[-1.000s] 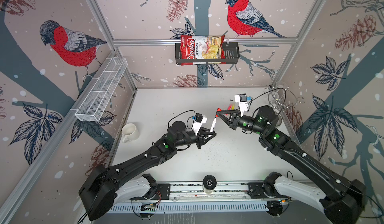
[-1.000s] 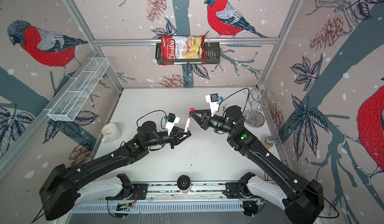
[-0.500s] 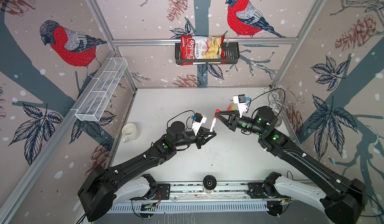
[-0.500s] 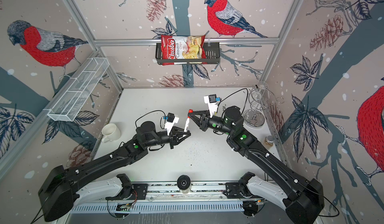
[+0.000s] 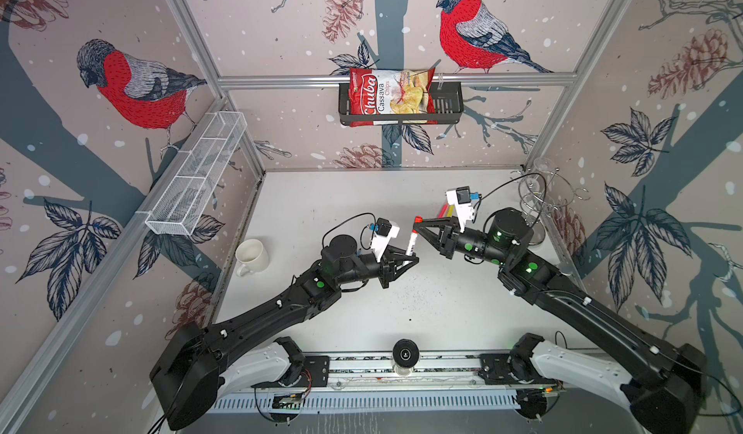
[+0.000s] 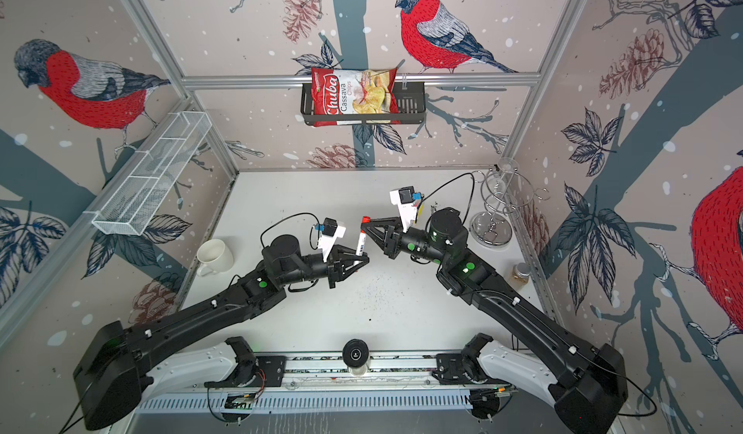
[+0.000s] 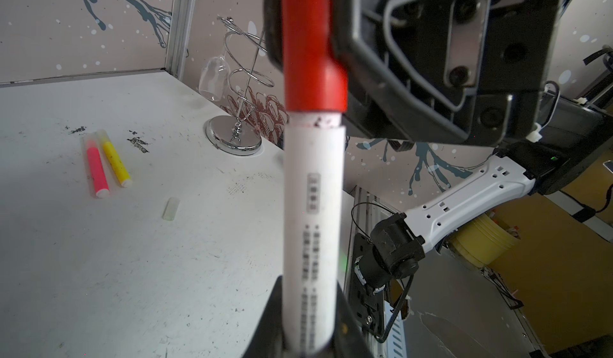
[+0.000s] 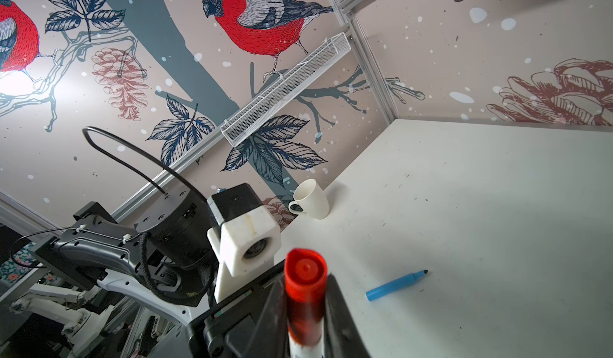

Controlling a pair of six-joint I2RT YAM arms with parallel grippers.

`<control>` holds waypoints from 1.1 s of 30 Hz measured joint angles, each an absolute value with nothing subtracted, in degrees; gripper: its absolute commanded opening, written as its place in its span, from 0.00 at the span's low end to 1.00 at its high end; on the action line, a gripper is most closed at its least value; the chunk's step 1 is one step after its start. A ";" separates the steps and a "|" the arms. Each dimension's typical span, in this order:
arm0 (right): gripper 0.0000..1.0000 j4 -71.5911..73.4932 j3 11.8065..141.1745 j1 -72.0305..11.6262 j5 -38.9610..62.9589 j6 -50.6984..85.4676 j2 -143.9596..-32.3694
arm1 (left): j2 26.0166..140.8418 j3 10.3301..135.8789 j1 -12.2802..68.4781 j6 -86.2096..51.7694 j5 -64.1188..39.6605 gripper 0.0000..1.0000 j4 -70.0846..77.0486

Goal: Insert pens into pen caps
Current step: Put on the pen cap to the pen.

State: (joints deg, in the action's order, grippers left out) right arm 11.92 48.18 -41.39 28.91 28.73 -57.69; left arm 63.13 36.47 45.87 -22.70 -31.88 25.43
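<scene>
— What's at the desk's left edge?
— A white mug [image 5: 251, 256]. Right of it, near the middle, the left gripper [image 5: 411, 257] is clamped on the lower end of a white pen [image 5: 410, 243], holding it up off the desk.
— And the pen's top?
— The red cap [image 5: 417, 219] sits over its tip, pinched in the right gripper [image 5: 418, 223]. A thin band of neck shows between cap and barrel.
— The other pens?
— The pink pen [image 7: 97, 170] and yellow pen [image 7: 116, 164] lie side by side toward the far right corner, with a loose whitish cap [image 7: 171, 208] near them. The blue pen [image 8: 394, 286] lies flat and uncapped; I can't tell where on the desk. A wire glass rack [image 6: 491, 229] stands in that corner.
</scene>
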 measured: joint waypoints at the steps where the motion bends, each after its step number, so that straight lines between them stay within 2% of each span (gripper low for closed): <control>1: 0.00 11.88 48.14 -41.54 28.84 28.47 -57.69 | 63.20 36.47 45.87 -22.74 -31.92 0.00 25.61; 11: 0.00 12.14 48.07 -42.39 27.20 26.94 -57.65 | 62.78 36.42 45.87 -23.46 -31.27 0.00 25.89; 17: 0.05 12.75 48.01 -42.96 26.74 26.65 -57.80 | 61.73 35.73 46.00 -23.57 -29.52 0.00 25.89; 21: 0.14 12.64 47.97 -43.07 26.41 26.50 -57.91 | 61.87 35.48 46.00 -23.33 -29.08 0.00 25.93; 28: 0.41 10.02 48.12 -43.09 26.98 25.65 -57.28 | 62.00 34.46 45.91 -22.52 -25.76 0.00 27.20; 33: 0.47 9.15 48.29 -43.07 26.94 25.65 -55.66 | 61.93 34.11 45.91 -22.24 -25.21 0.00 27.75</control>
State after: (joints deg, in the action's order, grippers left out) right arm 9.15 48.29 -43.07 26.94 25.65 -55.66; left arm 61.93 34.11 45.91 -22.24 -25.21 27.75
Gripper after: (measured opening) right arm 0.457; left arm 0.190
